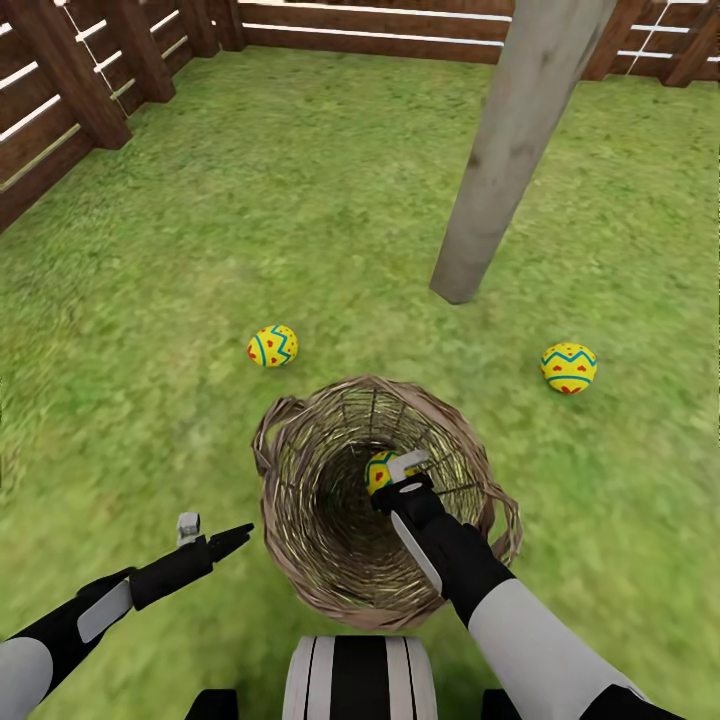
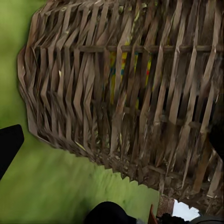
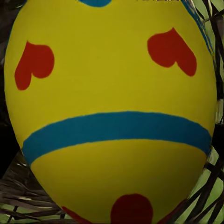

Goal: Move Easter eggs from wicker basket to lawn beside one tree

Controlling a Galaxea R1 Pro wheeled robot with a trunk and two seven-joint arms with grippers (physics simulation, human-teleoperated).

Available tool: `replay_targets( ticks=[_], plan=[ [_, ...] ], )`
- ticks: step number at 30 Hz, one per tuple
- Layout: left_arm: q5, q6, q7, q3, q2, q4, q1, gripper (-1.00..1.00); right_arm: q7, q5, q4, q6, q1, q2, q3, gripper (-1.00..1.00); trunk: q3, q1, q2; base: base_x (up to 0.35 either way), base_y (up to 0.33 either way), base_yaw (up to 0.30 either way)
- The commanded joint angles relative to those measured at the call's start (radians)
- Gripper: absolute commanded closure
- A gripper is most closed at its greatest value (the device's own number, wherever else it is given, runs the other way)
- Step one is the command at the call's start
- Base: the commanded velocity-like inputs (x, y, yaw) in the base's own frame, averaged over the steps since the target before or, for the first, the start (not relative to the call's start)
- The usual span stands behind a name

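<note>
Lawn [image 1: 200, 200], right claw [image 1: 392, 474] gripping egg [image 1: 378, 470] half-hidden inside basket [image 1: 290, 520], left claw [image 1: 212, 532] spread apart.

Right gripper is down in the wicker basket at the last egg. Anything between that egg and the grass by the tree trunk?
Only the brown woven wicker basket itself: its wall rings the yellow painted egg at the right gripper, so it must lift over the rim. Beyond that, the green lawn up to the pale grey trunk looks open.

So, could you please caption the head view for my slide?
Right gripper reaching into the brown woven wicker basket at the last yellow painted egg; two eggs on grass.
</note>
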Motion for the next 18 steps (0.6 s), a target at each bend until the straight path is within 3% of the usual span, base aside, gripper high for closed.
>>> replay_targets(
  ticks=[1, 11, 18],
  plan=[
    [0.010, 0.011, -0.002, -0.007, 0.000, 0.000, -0.001, -1.00, -0.010, -0.012, -0.001, 0.003, -0.001, -0.001, 0.003, 1.00, 0.003, -0.001, 0.000, 0.000, 0.000, 0.000],
    [0.015, 0.019, 0.006, 0.001, -0.002, 0.000, -0.001, -1.00, -0.010, -0.012, -0.001, 0.003, -0.001, 0.000, 0.003, 1.00, 0.045, -0.012, 0.016, 0.000, 0.000, 0.000],
    [0.015, 0.021, 0.042, 0.004, -0.002, 0.000, -0.001, -1.00, -0.008, -0.013, -0.001, 0.003, -0.001, 0.000, 0.003, 1.00, 0.055, -0.023, 0.037, -0.005, 0.000, 0.000]
  ],
)
